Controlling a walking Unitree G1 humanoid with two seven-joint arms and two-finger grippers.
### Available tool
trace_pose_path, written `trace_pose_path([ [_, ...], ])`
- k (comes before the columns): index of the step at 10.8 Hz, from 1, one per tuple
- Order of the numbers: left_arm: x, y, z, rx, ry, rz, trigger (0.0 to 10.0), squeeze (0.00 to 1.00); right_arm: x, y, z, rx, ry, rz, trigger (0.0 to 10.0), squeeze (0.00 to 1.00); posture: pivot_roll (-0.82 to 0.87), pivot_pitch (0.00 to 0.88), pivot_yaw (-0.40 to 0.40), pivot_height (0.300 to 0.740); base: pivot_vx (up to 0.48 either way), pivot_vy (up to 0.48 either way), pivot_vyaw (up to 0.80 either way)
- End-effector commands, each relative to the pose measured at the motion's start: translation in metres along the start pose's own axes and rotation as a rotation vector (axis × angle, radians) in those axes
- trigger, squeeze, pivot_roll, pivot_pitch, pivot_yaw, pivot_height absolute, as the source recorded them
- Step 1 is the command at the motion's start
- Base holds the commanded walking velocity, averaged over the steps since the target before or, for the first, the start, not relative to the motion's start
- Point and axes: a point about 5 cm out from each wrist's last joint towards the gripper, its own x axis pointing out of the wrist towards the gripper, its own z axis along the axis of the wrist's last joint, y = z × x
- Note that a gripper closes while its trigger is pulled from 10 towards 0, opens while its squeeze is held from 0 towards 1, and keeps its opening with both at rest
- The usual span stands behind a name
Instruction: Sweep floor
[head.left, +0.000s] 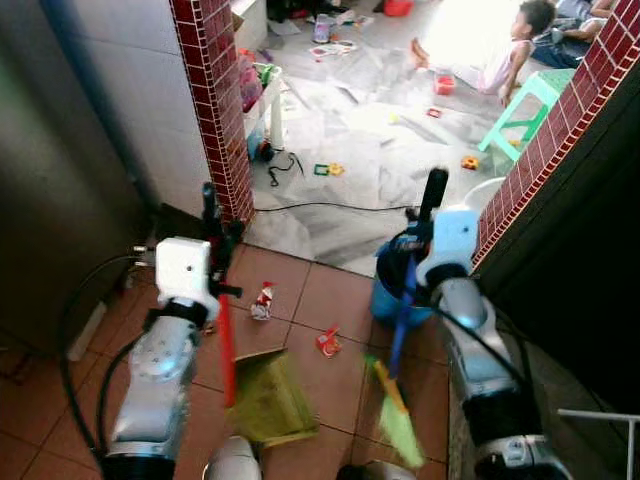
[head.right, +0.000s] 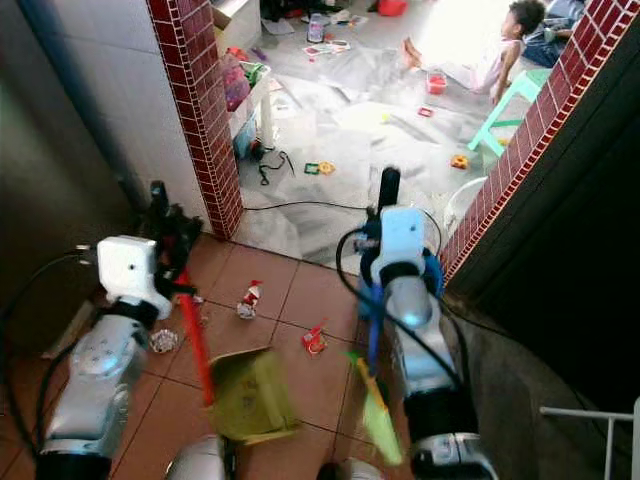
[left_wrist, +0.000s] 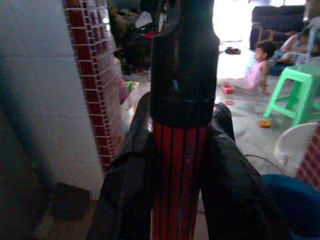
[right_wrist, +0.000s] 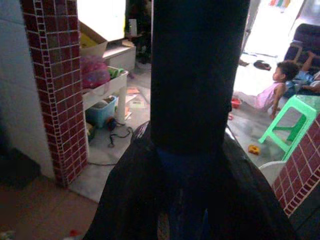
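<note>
Both grippers clamp handles: left gripper (head.left: 215, 235) red dustpan (head.left: 268, 400), right gripper (head.left: 418, 235) seemingly green-bristled broom (head.left: 398, 415).

Two silver arms, jointed, rounded segments. White box housing at each wrist. Black cables loop beside both forearms. Left gripper (head.left: 213, 222) and right gripper (head.left: 432, 192): black fingers (left_wrist: 127, 200), surface seemingly ribbed; blurred.

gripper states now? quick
Left gripper: shut on the red dustpan handle.
Right gripper: shut on the blue broom handle.
</note>
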Motion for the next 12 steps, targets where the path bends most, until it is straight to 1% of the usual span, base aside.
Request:
trace_pose_path([
  [1, 0.006, -0.001, 0.015, 0.000, -0.065, -0.012, 10.0, 0.00, 0.006, 0.003, 0.013, 0.004, -0.056, 0.005, 10.0, 0.00, 0.02, 0.069, -0.048, 0.740, 0.000, 0.270, 0.00],
  [2, 0.006, -0.003, 0.015, -0.006, -0.066, -0.018, 10.0, 0.00, 0.007, 0.004, 0.014, 0.006, -0.062, 0.010, 10.0, 0.00, 0.02, 0.069, -0.048, 0.740, 0.000, 0.277, 0.00],
  [7, 0.007, -0.009, 0.016, -0.018, -0.069, -0.041, 10.0, 0.00, 0.008, 0.007, 0.013, 0.008, -0.063, 0.022, 10.0, 0.00, 0.02, 0.065, -0.050, 0.740, 0.270, 0.280, 0.00],
  [12, 0.007, -0.014, 0.016, -0.015, -0.073, -0.057, 10.0, 0.00, 0.008, 0.013, 0.016, -0.018, -0.091, 0.046, 10.0, 0.00, 0.03, 0.062, -0.049, 0.740, 0.365, 0.277, 0.00],
])
